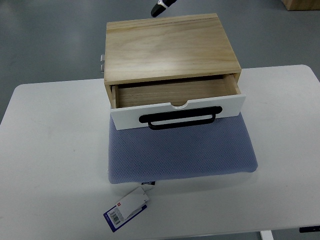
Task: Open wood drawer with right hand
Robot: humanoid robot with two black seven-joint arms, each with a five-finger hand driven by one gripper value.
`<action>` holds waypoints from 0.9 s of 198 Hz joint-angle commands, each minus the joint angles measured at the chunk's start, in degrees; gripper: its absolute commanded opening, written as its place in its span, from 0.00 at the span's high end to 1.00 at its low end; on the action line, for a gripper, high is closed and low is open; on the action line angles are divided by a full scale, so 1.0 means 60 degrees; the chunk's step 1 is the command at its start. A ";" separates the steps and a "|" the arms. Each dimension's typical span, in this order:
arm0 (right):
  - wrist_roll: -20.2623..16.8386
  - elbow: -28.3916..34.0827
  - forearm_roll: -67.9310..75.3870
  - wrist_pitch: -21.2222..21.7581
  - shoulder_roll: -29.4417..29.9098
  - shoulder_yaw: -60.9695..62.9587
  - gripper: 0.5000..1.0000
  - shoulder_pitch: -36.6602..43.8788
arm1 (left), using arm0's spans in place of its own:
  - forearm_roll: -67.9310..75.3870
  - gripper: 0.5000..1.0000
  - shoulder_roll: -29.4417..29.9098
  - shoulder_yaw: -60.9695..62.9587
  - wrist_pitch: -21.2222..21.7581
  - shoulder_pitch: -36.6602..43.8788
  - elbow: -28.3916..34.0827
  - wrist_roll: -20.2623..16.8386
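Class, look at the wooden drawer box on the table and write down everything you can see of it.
The wooden drawer box is a light, pale-grained case with a flat, bare top. Its single drawer is pulled partly out toward the camera and looks empty inside. The drawer has a white front panel with a notch in its top edge and a black bar handle. The box rests on a blue-grey cushion on the white table. No hand touches it.

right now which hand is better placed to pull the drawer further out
Neither: only the tip of a hand is in view. The drawer is already partly open; its black handle sits about centred, favouring neither side.
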 commanded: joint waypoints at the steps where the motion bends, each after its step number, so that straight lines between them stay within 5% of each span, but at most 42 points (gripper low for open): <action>1: 0.0877 -0.1222 -0.0001 -0.0316 -0.0012 0.1879 0.11 -0.1673 | 0.0000 0.00 0.0000 0.0001 -0.0002 -0.0002 0.0001 -0.0001; 65: 0.2928 -0.3507 -0.0001 -0.1810 0.1496 0.8867 0.11 -0.6361 | 0.0015 0.00 0.0000 0.0015 -0.0002 -0.0002 -0.0028 -0.0001; 115: 0.4042 -0.4607 0.0014 -0.0844 0.3137 1.2574 0.11 -0.8588 | 0.0029 0.00 0.0000 0.0030 -0.0002 -0.0002 -0.0101 -0.0001; 178: 0.4174 -0.4637 -0.0030 -0.0375 0.4148 1.3469 0.11 -0.9307 | 0.0029 0.00 0.0000 0.0044 0.0012 0.0013 -0.0116 0.0013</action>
